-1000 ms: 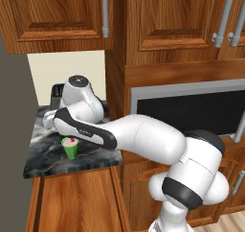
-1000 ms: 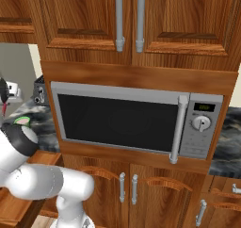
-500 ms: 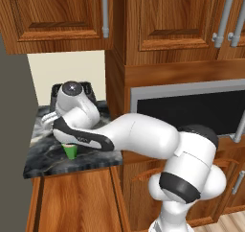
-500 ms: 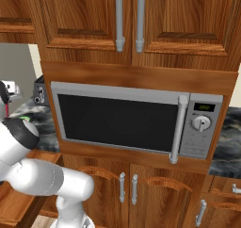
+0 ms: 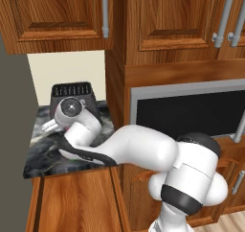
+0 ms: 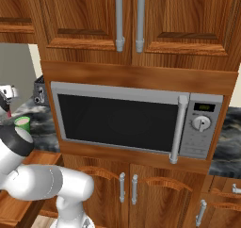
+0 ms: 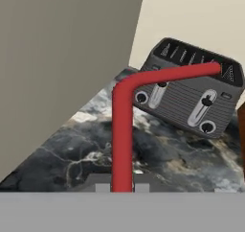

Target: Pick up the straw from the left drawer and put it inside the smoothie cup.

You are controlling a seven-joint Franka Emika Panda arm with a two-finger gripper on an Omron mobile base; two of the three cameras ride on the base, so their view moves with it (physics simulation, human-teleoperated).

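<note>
I have the straw [image 7: 122,145] pinched between the fingers [image 7: 122,187], which are closed down narrow on its lower end. In the hand view it rises straight out from between the tips, then bends sharply and runs off toward the toaster [image 7: 194,92] that stands at the far side of the dark marbled tabletop [image 7: 72,149]. So the long leg of the straw lines up with the way the hand points, and the bent end leads.

The relation I care about is straw to smoothie cup [image 6: 22,124]. In the right base view the green cup with its pale contents sits on the tabletop at the far left of the picture, just beside the arm's wrist. In the left base view the arm's white body lies across the tabletop in front of the toaster and hides where the cup should be. The hand view looks past the straw at toaster and stone, with no green rim in it, so I judge the cup lies off to the side of, or beneath, where the hand is looking.

My guess is that the next move needs the hand turned so the free end points down over the cup mouth, then lowered. I cannot tell from here how far off that alignment is.
</note>
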